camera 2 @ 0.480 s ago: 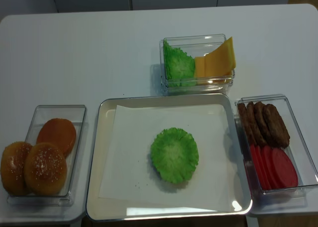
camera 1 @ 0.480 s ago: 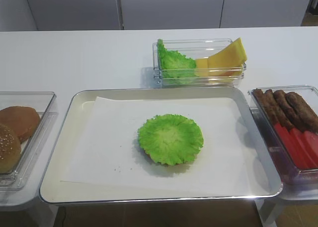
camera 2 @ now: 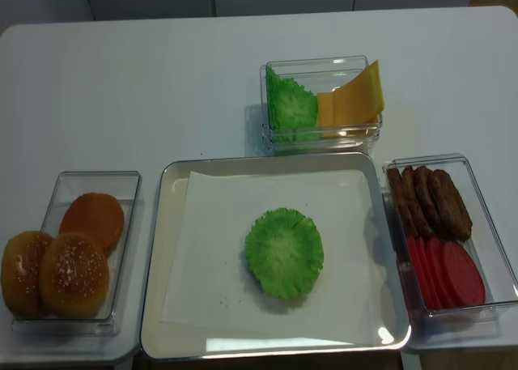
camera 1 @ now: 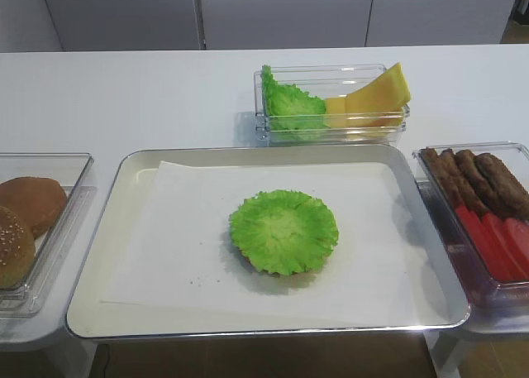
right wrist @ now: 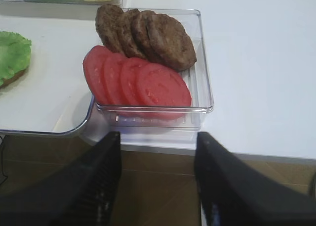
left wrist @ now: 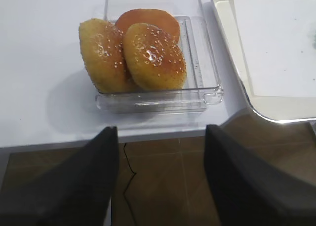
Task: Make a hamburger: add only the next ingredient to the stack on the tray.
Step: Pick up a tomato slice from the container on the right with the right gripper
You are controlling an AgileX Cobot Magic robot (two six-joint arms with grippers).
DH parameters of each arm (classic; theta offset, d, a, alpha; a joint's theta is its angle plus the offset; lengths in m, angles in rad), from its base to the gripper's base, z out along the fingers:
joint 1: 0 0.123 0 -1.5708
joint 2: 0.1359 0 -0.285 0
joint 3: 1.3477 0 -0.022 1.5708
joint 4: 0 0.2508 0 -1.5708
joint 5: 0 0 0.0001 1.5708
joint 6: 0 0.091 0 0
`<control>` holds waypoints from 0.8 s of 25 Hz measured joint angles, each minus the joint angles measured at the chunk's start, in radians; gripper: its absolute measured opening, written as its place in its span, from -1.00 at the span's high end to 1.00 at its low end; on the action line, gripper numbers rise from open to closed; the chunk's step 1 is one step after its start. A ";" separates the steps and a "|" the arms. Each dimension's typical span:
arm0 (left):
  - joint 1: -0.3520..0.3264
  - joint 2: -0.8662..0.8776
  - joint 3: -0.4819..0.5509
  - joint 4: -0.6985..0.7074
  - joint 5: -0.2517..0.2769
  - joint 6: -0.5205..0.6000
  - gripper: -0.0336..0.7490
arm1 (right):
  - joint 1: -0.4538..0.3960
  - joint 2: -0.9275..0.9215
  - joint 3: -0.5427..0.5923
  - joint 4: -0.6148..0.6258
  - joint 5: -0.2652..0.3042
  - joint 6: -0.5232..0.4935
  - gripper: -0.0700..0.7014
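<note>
The big silver tray (camera 2: 154, 305) is sitting dead centre at the near edge of the white table (camera 2: 162, 87), its white paper liner (camera 2: 210, 248) keeping the build area clean. Around it the clear bins are fanning out within arm's reach. The bun bin (left wrist: 197, 53) is parked on the left, three buns (left wrist: 153, 55) leaning together. The far bin (camera 2: 322, 103) is holding darker folded lettuce (camera 2: 290, 104) and yellow cheese wedges (camera 2: 352, 99). The right bin (right wrist: 200, 63) is lining up brown patties (right wrist: 148, 35) at its far end and tomato slices (right wrist: 163, 85) overlapping nearer us, stood on a slant so one can be picked off the row.

In the middle of the liner the stack (camera 2: 284, 252) is waiting, a ruffled green lettuce leaf on top.

Now the grippers. The right gripper (right wrist: 158, 181) is hovering off the table's near edge, jaws apart and gripping nothing, looking straight at the tomatoes, well apart from them. The left gripper (left wrist: 160, 181) is hanging near the buns, jaws spread and bare too. To my eye, the nearest tomato slice is the next pick.
</note>
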 joint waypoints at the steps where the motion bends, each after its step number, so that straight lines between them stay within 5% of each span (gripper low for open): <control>1: 0.000 0.000 0.000 0.000 0.000 0.000 -0.13 | 0.000 0.000 0.000 0.000 0.000 0.000 -0.16; 20: 0.000 0.000 0.000 0.000 0.000 0.000 -0.13 | 0.000 0.000 0.000 0.000 0.000 0.000 -0.17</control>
